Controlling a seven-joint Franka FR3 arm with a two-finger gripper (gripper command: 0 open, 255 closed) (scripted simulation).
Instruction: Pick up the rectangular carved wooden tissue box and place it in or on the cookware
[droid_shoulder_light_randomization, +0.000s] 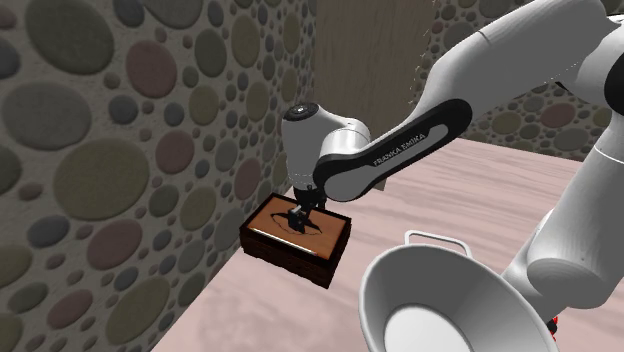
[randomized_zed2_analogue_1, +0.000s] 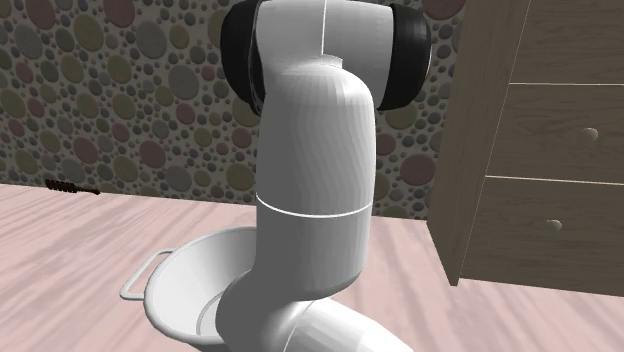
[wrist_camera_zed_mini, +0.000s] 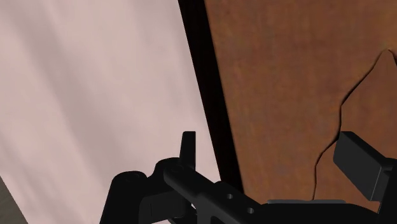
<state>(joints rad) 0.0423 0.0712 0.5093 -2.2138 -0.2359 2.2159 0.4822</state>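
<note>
The tissue box (droid_shoulder_light_randomization: 300, 245) is a dark brown rectangular box with a lighter brown top, lying on the pale pink surface close to the pebble wall. My black gripper (droid_shoulder_light_randomization: 299, 219) is down on its top, near the slot. In the wrist view the brown box top (wrist_camera_zed_mini: 286, 76) and its curved slot edge lie under the gripper (wrist_camera_zed_mini: 275, 156). The fingers stand apart: one finger (wrist_camera_zed_mini: 189, 147) over the box's dark edge, the other over the top. The cookware is a white pot (droid_shoulder_light_randomization: 430, 300) with loop handles, toward the shoulder view's right of the box; the pot (randomized_zed2_analogue_1: 185, 290) is partly hidden by my arm.
A wall (droid_shoulder_light_randomization: 100, 150) of round pebbles runs along the shoulder view's left, just behind the box. A wooden chest of drawers (randomized_zed2_analogue_1: 545, 150) stands at the second exterior view's right. My own arm (randomized_zed2_analogue_1: 315, 150) blocks the middle of that view.
</note>
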